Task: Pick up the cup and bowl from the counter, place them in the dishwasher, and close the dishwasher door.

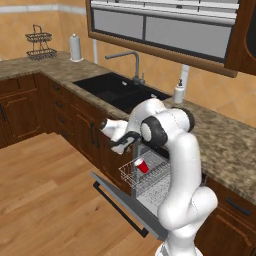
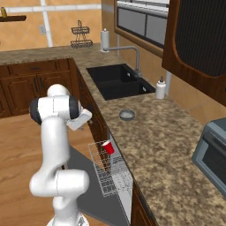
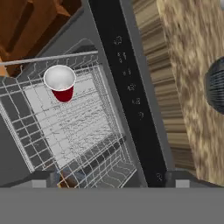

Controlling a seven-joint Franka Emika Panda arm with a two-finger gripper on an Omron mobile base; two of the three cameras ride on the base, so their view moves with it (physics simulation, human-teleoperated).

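Observation:
The red cup (image 1: 142, 165) (image 2: 107, 147) (image 3: 60, 82) leans inside the white wire rack (image 1: 150, 178) (image 2: 110, 176) (image 3: 74, 127) pulled out of the dishwasher (image 3: 131, 87). The dishwasher door (image 1: 117, 199) (image 2: 84, 181) lies dropped open under the rack. My gripper (image 1: 125, 142) (image 2: 84, 116) (image 3: 113, 179) hovers above the rack, apart from the cup, open with nothing between its fingers. The grey bowl (image 2: 126, 115) (image 3: 216, 85) sits on the brown granite counter (image 2: 159, 145) (image 3: 183, 65), just past the dishwasher's black control strip.
A black sink (image 1: 117, 90) (image 2: 119, 81) with a tall faucet (image 1: 134, 62) lies further along the counter, a white soap bottle (image 1: 179, 91) (image 2: 160, 89) beside it. A grey toaster oven (image 2: 214, 152) stands at the right. Wall cabinets (image 1: 165, 27) hang overhead. Wooden floor (image 1: 45, 200) lies left of the door.

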